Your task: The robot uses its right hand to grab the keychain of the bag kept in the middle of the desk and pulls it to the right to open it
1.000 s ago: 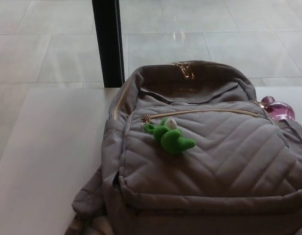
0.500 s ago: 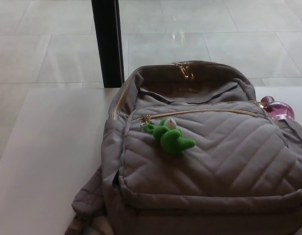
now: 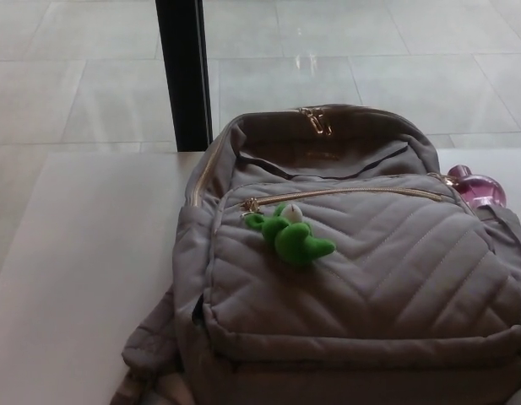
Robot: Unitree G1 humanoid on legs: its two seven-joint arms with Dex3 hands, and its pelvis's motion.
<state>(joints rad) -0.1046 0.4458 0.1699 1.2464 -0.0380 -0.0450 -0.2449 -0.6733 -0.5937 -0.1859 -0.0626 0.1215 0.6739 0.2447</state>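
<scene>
A grey quilted backpack (image 3: 361, 278) lies on its back on the white desk (image 3: 83, 278), its top toward the far edge. A green plush keychain (image 3: 290, 234) hangs from the gold zipper pull (image 3: 252, 205) at the left end of the front pocket's gold zipper (image 3: 353, 192), which runs shut to the right. More gold zipper pulls (image 3: 317, 121) sit at the bag's top. Neither of my hands shows in the head view.
A pink glass bottle (image 3: 478, 189) stands just behind the bag's right shoulder. A black post (image 3: 182, 72) rises beyond the desk's far edge, with pale tiled floor behind it. Bare desk lies to the bag's left.
The whole picture has shifted very slightly to the left, so the camera moved a little. Bag and keychain stay put.
</scene>
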